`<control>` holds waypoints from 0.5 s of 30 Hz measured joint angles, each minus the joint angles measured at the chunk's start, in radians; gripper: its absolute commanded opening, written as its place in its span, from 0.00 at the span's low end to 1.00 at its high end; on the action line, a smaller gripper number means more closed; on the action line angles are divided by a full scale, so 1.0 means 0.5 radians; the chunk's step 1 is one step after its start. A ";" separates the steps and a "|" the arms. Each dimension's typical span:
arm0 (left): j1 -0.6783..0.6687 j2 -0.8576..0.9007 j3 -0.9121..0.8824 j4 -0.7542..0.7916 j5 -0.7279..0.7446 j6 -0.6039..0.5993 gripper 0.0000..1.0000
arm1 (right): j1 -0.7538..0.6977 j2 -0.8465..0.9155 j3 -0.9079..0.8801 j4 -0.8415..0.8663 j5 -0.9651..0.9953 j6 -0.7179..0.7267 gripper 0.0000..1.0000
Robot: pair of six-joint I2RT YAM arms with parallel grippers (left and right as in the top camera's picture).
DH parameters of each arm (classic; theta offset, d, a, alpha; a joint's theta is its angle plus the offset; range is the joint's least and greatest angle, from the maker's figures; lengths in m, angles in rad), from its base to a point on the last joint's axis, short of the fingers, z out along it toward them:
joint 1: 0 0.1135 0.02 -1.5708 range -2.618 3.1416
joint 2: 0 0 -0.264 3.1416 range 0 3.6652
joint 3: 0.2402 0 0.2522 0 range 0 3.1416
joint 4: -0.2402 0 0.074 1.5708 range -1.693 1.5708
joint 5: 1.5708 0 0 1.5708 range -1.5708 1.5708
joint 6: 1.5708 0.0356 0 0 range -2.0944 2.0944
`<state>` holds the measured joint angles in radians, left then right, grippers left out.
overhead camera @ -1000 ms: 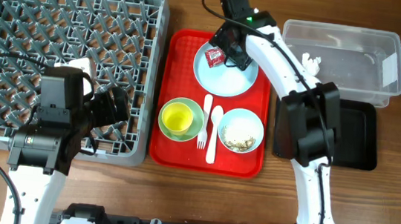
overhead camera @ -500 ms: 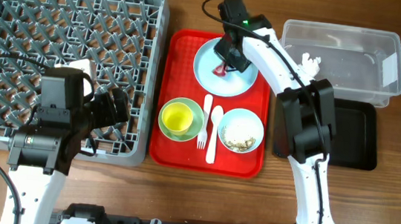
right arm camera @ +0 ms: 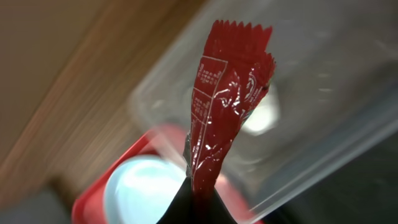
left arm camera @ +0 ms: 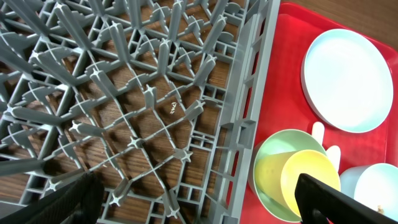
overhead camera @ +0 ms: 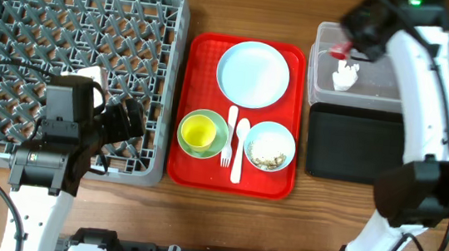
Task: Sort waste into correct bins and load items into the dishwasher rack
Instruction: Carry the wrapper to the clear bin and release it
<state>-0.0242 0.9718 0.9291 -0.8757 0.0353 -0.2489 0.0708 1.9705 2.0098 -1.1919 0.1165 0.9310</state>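
Observation:
My right gripper [right arm camera: 198,210] is shut on the red foil wrapper [right arm camera: 227,93], which sticks up from the closed jaws. In the overhead view the wrapper [overhead camera: 340,48] hangs over the left end of the clear tub [overhead camera: 412,91], above the white napkin [overhead camera: 346,74] lying inside. The pale blue plate [overhead camera: 252,74] lies bare on the red tray. A yellow cup [overhead camera: 199,131] sits inside the green bowl [overhead camera: 218,123]. The blue bowl [overhead camera: 270,146] holds crumbs. My left gripper [left arm camera: 199,208] is open over the grey rack [overhead camera: 69,17], its fingers [left arm camera: 333,199] spread wide and empty.
A white fork [overhead camera: 228,136] and spoon [overhead camera: 239,150] lie between the bowls on the red tray [overhead camera: 202,52]. The black tray [overhead camera: 352,147] sits just in front of the clear tub. My right arm crosses over the tub's right side and the black tray.
My right gripper shut on the wrapper on the plate, lifted it and swung right to above the clear tub. The plate is now bare. The left arm has not moved.

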 measured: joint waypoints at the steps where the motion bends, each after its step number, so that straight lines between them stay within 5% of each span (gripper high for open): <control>1: 0.000 0.000 0.000 0.000 0.000 0.000 1.00 | -0.077 0.014 -0.037 0.003 -0.005 0.064 0.08; 4: 0.000 0.000 0.000 0.001 0.000 0.000 1.00 | -0.236 0.034 -0.192 0.049 -0.025 0.115 0.20; 6: 0.000 0.000 0.000 0.000 0.000 0.000 1.00 | -0.284 0.037 -0.302 0.102 -0.045 0.131 0.43; 10: 0.000 0.000 0.000 0.002 0.000 0.000 1.00 | -0.297 0.045 -0.340 0.222 -0.083 -0.010 0.65; 12: 0.000 0.000 -0.001 0.002 0.000 0.000 1.00 | -0.297 0.041 -0.340 0.302 -0.123 -0.105 0.85; 15: 0.000 0.000 0.000 0.002 0.000 0.000 1.00 | -0.297 -0.028 -0.346 0.380 -0.156 -0.307 0.87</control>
<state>-0.0242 0.9718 0.9291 -0.8749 0.0353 -0.2489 -0.0776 1.9564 1.8370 -1.0019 0.0387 0.7776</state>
